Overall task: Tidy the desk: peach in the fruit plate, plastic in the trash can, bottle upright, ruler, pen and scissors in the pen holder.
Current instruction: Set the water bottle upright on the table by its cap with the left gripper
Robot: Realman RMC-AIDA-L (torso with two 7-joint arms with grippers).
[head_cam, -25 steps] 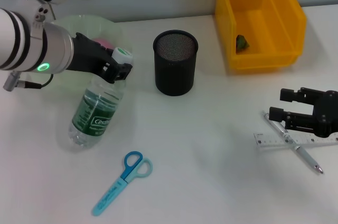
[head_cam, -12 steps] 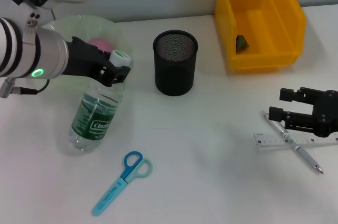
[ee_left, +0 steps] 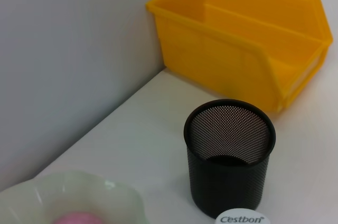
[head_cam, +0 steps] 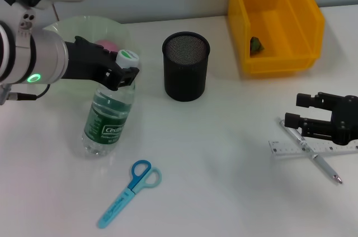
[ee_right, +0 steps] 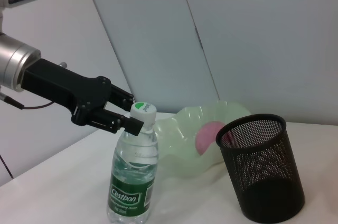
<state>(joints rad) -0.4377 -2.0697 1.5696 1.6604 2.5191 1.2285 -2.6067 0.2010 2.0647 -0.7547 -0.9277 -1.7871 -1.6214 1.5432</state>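
Open surface (head_cam: pixel 235 153) lies between the pen holder (head_cam: pixel 185 66) and ruler (head_cam: pixel 313 148). The bottle (head_cam: pixel 107 114) crowds the fruit plate (head_cam: pixel 120 30).

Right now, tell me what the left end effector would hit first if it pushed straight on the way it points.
Holding the bottle neck, the left end effector points toward the pen holder; that probably comes first, though depth is uncertain.

left pincer (ee_right: pixel 128 120) gripping bottle (ee_right: pixel 133 171) neck, upright
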